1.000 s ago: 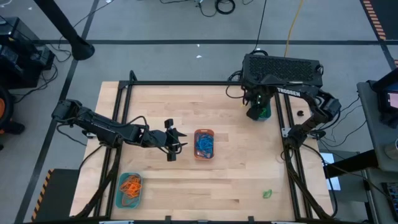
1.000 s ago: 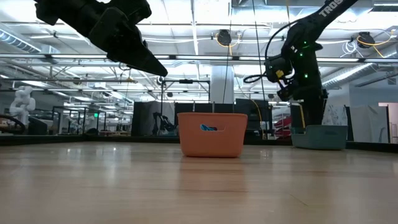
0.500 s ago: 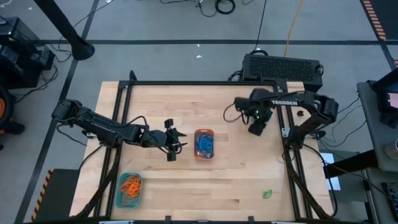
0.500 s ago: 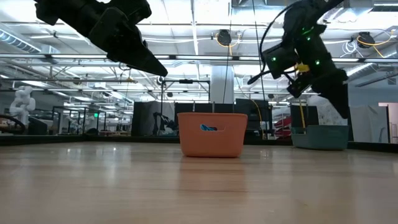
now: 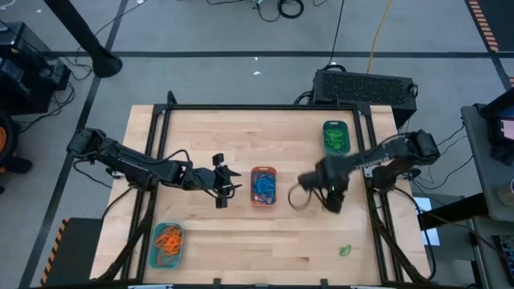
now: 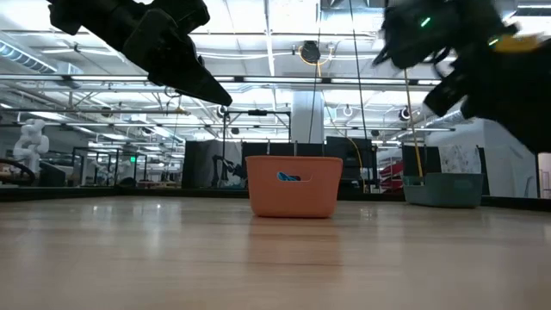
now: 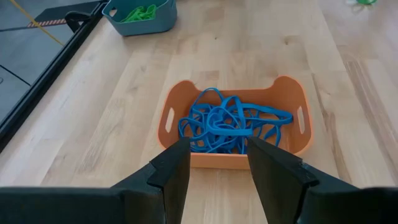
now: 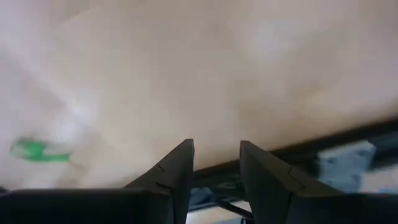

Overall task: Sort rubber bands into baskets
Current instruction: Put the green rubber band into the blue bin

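An orange basket point(image 5: 263, 185) of blue rubber bands point(image 7: 229, 121) stands mid-table. My left gripper point(image 5: 231, 186) hovers open just left of it, above the table, its fingers pointing at the basket point(image 7: 292, 93). A teal basket point(image 5: 335, 136) with green bands stands at the far right. Another teal basket point(image 5: 167, 245) with orange bands stands at the near left. One loose green rubber band point(image 5: 345, 250) lies on the wood at the near right. My right gripper point(image 5: 330, 201) hangs open above bare table right of the orange basket, nothing between its fingers point(image 8: 216, 146); the green band point(image 8: 37, 151) shows beyond it.
A black frame rail point(image 5: 377, 201) runs along the table's right side, another point(image 5: 152, 160) along the left. A black box point(image 5: 365, 87) sits behind the far edge. A loop of black cable point(image 5: 299, 197) hangs beside my right gripper. Bare wood lies between the baskets.
My right gripper has swung from above the far-right teal basket toward the table's near edge, turning as it went, and the basket with its green bands now shows uncovered. My left arm has kept still.
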